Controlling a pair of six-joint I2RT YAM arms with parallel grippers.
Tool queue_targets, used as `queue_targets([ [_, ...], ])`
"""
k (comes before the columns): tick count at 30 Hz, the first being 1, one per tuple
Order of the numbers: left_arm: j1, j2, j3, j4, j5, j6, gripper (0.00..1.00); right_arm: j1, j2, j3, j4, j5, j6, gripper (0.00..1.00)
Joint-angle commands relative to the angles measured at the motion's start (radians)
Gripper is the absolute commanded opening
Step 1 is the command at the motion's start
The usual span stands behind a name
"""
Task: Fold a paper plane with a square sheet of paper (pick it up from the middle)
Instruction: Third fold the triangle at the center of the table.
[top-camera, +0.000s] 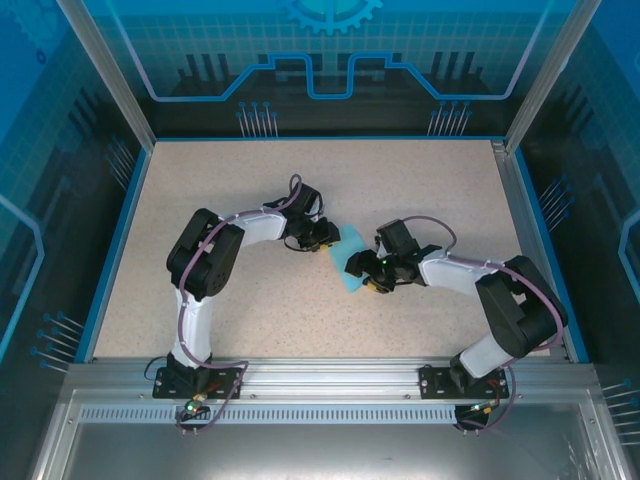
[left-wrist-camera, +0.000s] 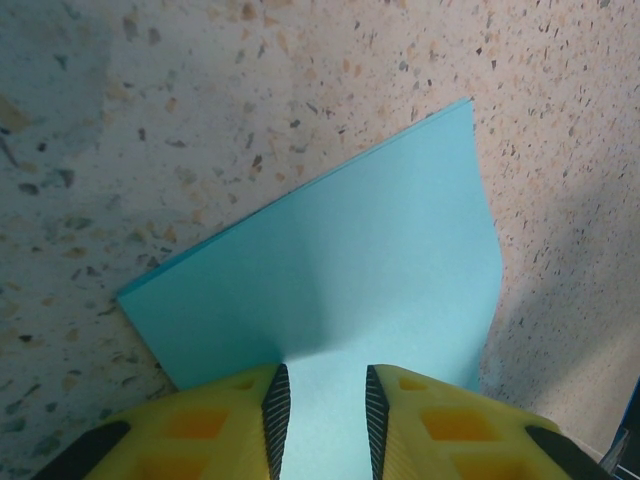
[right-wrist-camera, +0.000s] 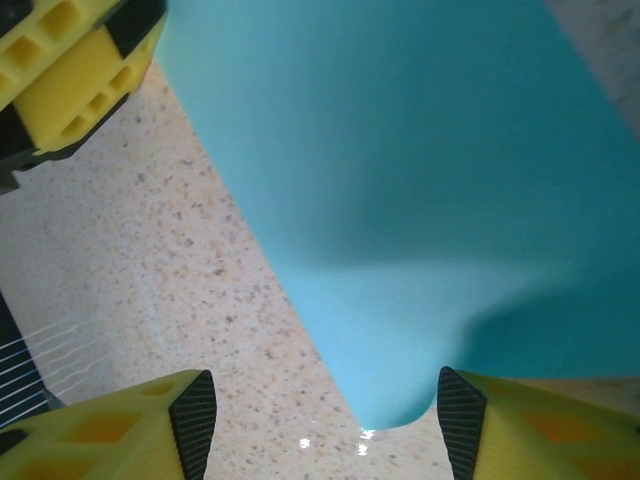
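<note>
The square sheet of paper (top-camera: 350, 262), light blue, lies on the speckled table between my two grippers. In the left wrist view the paper (left-wrist-camera: 350, 260) shows a doubled edge along its far left side, as if folded over. My left gripper (left-wrist-camera: 320, 375) stands over its near edge, jaws a narrow gap apart, with paper showing flat in the gap. In the top view the left gripper (top-camera: 325, 240) is at the sheet's upper left. My right gripper (right-wrist-camera: 325, 395) is open wide over a curled corner of the paper (right-wrist-camera: 430, 150), and sits at the sheet's lower right (top-camera: 372, 280).
The speckled table (top-camera: 250, 180) is bounded by a blue rim and transparent blue walls, with an aluminium rail (top-camera: 320, 375) along the near edge. In the right wrist view, the left gripper's yellow fingers (right-wrist-camera: 70, 70) sit close by at upper left.
</note>
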Motion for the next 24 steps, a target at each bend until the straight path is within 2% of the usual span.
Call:
queue_targets([
  [1, 0.006, 0.04, -0.028, -0.027, 0.006, -0.016, 0.31, -0.025, -0.007, 0.032, -0.078, 0.028, -0.052, 0.64],
  [16, 0.006, 0.033, -0.033, -0.03, 0.004, -0.011, 0.31, -0.074, -0.092, 0.052, -0.197, 0.107, -0.139, 0.67],
  [24, 0.006, 0.031, -0.034, -0.024, 0.007, -0.014, 0.31, -0.102, -0.027, 0.073, -0.212, 0.144, -0.168, 0.66],
])
